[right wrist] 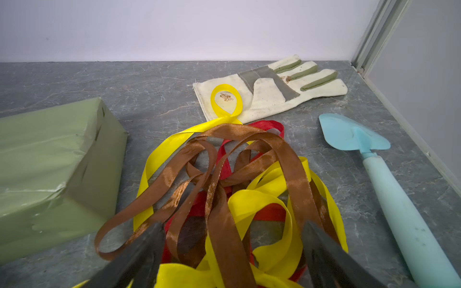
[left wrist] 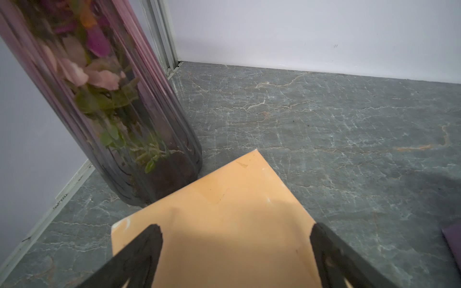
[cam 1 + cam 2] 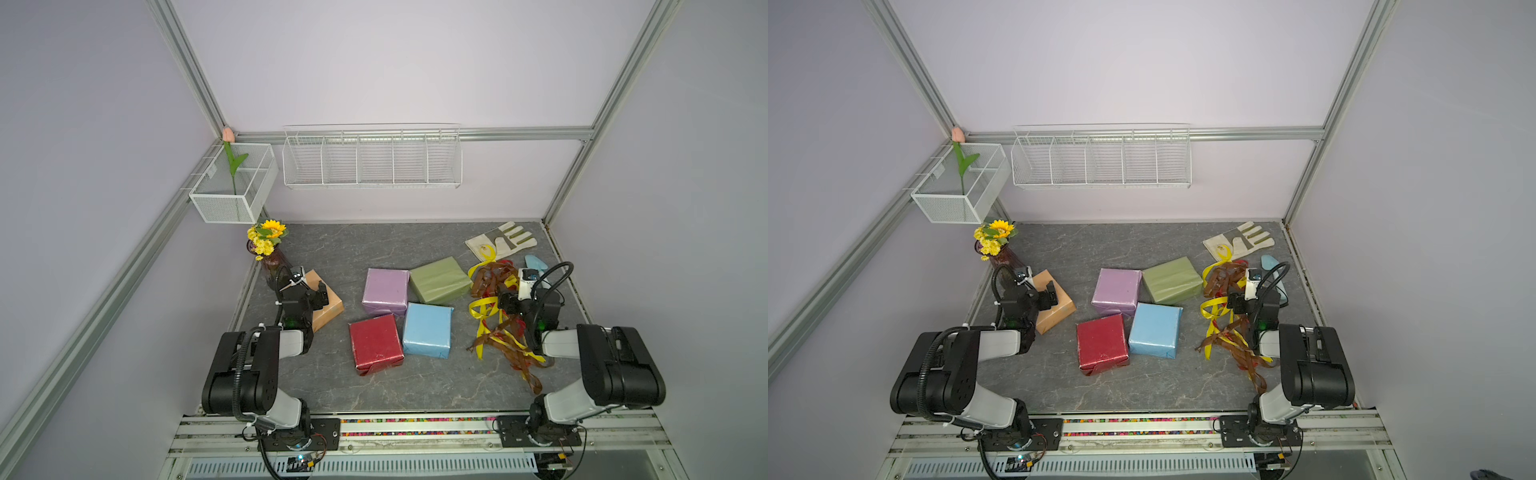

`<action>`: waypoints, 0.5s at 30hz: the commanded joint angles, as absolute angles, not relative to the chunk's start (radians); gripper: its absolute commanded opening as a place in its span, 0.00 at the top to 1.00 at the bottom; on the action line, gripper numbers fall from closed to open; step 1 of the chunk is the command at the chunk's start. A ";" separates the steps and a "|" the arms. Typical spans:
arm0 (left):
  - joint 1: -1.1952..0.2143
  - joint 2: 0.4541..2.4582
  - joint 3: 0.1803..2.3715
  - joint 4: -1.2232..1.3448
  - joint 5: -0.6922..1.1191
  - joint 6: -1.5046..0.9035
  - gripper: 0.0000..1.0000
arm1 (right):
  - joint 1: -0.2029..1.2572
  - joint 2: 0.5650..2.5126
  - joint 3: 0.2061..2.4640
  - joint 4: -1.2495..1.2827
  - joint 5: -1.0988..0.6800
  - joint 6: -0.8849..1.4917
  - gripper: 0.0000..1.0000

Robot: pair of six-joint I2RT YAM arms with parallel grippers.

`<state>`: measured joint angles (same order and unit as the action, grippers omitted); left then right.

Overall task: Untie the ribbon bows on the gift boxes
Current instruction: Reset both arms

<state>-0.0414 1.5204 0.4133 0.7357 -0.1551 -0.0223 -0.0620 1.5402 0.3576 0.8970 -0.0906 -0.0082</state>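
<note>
Claws both gape wide and hold nothing. The right claw (image 1: pixel 232 224) hangs low over the loose ribbons (image 1: pixel 249 149), heaped on the counter (image 1: pixel 74 79) right under it, off every box. It may snag one and drag the whole heap. The left claw (image 2: pixel 235 228) hovers over the tan-orange box (image 2: pixel 224 194); a bump could tip the vase (image 2: pixel 139 154) just beside it.

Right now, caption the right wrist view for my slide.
Open right gripper over loose tangled ribbons, between the olive box and a blue trowel.
</note>
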 commanded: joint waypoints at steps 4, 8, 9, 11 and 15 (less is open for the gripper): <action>-0.035 1.513 0.435 0.756 -0.143 -0.029 0.03 | -0.050 1.544 0.364 0.930 -0.065 -0.028 0.12; -0.035 1.512 0.436 0.755 -0.143 -0.028 0.03 | -0.039 1.540 0.369 0.914 -0.040 -0.033 0.12; -0.035 1.512 0.437 0.755 -0.143 -0.030 0.03 | -0.036 1.542 0.370 0.918 -0.036 -0.034 0.12; -0.035 1.512 0.436 0.755 -0.143 -0.029 0.03 | -0.036 1.542 0.370 0.916 -0.034 -0.034 0.11; -0.035 1.512 0.436 0.756 -0.143 -0.028 0.03 | -0.035 1.541 0.370 0.916 -0.035 -0.034 0.12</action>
<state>-0.0395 1.5204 0.4133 0.7353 -0.1516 -0.0223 -0.0418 1.5402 0.3592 0.9024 -0.0475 -0.0193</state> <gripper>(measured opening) 0.974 0.885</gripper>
